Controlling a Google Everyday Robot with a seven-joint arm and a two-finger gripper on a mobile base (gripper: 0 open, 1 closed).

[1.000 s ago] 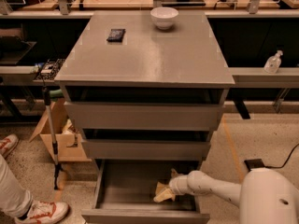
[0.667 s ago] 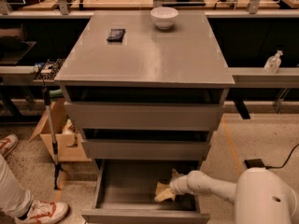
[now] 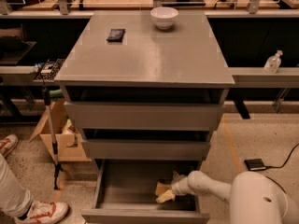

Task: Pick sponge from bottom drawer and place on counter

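The bottom drawer [image 3: 110,190] of the grey cabinet is pulled open. My gripper [image 3: 169,193] reaches into its right half from the right, on a white arm [image 3: 205,186]. A pale yellow patch that looks like the sponge [image 3: 161,187] lies on the drawer floor right at the gripper's tip. I cannot separate the sponge from the gripper's yellowish pads, but the gripper is open and it is not held. The counter [image 3: 149,55] is the cabinet's flat grey top, well above the gripper.
A white bowl [image 3: 164,17] and a small black object [image 3: 116,34] sit at the back of the counter. The two upper drawers [image 3: 145,117] overhang the bottom drawer. A person's leg and shoes [image 3: 28,208], a pole [image 3: 50,134] and a cardboard box [image 3: 63,139] are at the left.
My white body has shifted slightly left. The gripper has moved slightly lower in the drawer beside the yellow patch.
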